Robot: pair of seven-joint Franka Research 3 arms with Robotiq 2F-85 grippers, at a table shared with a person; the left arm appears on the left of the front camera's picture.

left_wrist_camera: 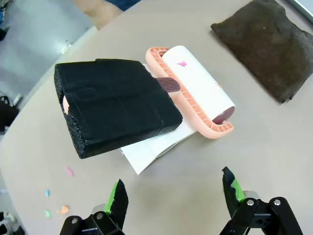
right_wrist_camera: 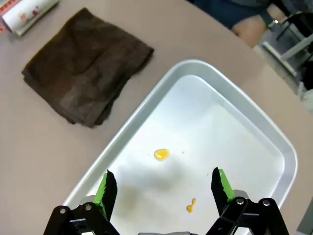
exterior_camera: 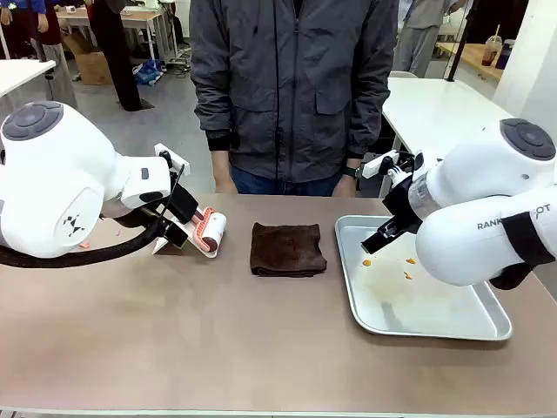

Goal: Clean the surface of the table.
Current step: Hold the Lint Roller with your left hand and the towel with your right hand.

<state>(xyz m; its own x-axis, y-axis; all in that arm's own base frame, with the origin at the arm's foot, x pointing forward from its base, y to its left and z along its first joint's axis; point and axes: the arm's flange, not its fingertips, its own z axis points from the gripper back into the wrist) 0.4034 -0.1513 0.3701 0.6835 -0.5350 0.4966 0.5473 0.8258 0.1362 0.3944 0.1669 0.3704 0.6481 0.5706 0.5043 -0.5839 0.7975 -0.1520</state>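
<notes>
Left gripper [left_wrist_camera: 173,186] and right gripper [right_wrist_camera: 162,178] both spread wide; the left should centre squarely across the pink-white lint roller's [left_wrist_camera: 195,88] black foam handle [left_wrist_camera: 117,110].

Tan table [exterior_camera: 174,348] — dark brown cloth [exterior_camera: 288,249], silver tray [exterior_camera: 435,306] flecked orange — pink-framed white lint roller [left_wrist_camera: 195,93], black handle [left_wrist_camera: 117,107].

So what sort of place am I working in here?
Probably a robotics lab or test room, not a home. The brownish table holds laid-out props: a lint roller, a folded brown cloth and a metal tray. Beyond the person stand white-topped tables and a cardboard box.
</notes>
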